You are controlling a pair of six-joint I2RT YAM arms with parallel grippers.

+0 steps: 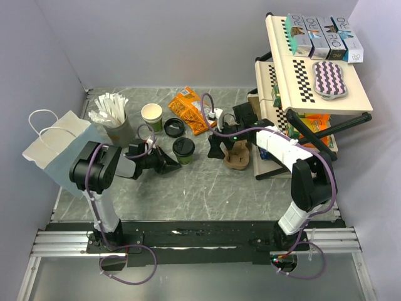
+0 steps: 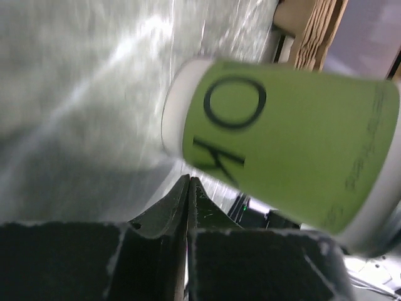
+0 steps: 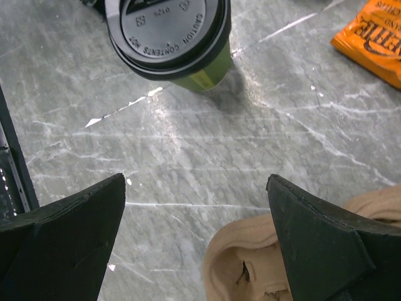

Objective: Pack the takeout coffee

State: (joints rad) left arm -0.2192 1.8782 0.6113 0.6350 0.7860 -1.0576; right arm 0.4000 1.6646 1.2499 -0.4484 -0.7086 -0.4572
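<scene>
Left of worktop (image 1: 207,188) centre, left pincer (image 2: 188,183) closed tight, holding nothing, tip just beside takeout coffee (image 1: 183,148), maybe touching; coffee upright at its 1 o'clock. Farther right, right pincer (image 3: 195,180) spread wide, empty, above worktop, coffee at its 9 o'clock, brown cup carrier (image 1: 239,157) just beside.

Left claw (image 2: 188,188) pinched closed, right claw (image 3: 195,188) spread wide apart

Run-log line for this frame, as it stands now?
left gripper shut, beside takeout coffee | right gripper open, near pulp carrier | coffee upright on table, not packed
</scene>
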